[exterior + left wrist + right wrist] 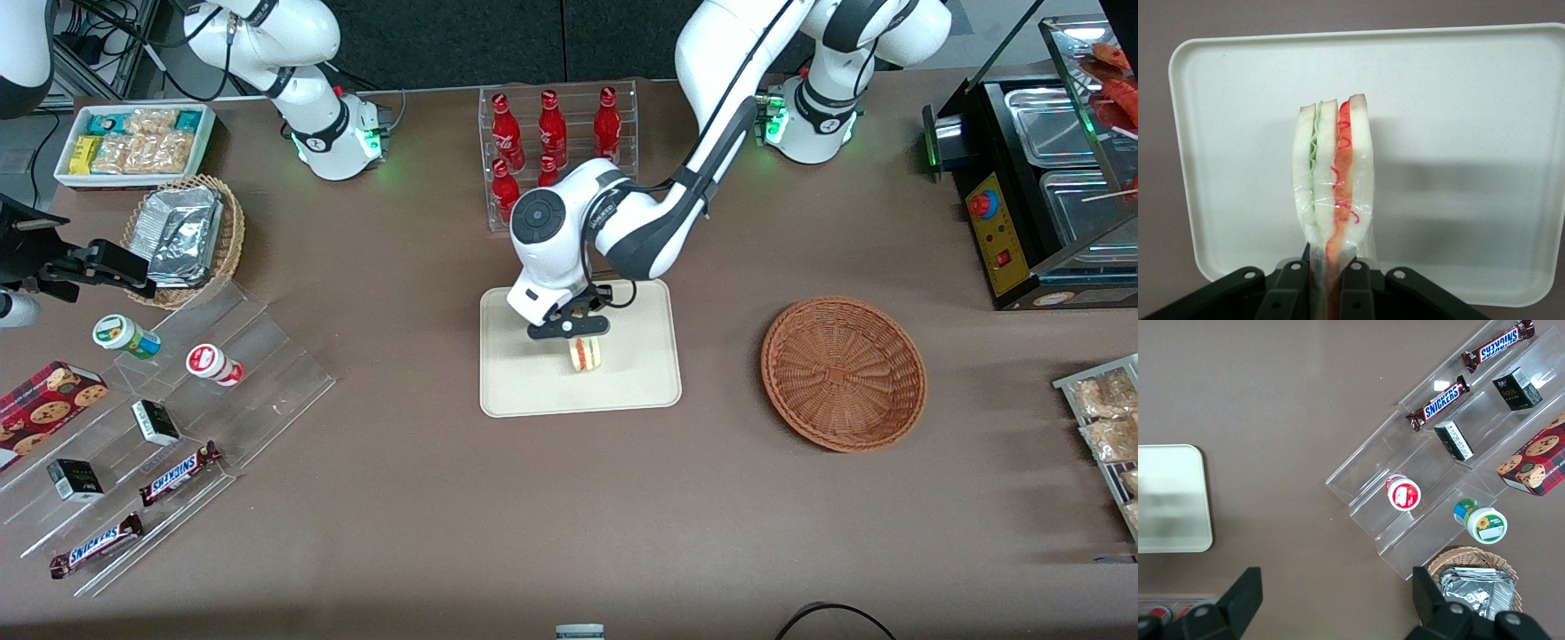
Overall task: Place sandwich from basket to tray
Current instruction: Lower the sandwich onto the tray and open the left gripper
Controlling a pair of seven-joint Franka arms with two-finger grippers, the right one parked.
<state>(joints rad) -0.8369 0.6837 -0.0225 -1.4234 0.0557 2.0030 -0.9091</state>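
The gripper [578, 335] held the sandwich [1333, 200] pinched upright between closed fingers [1355, 280] above the tray [1471, 100]; released on its thin edge, it risked toppling.

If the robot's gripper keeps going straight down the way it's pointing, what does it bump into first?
Most likely the tray. The gripper points down over it, shut on the sandwich, so the sandwich's tip should touch the tray's flat bottom first. How high it hangs is unclear.
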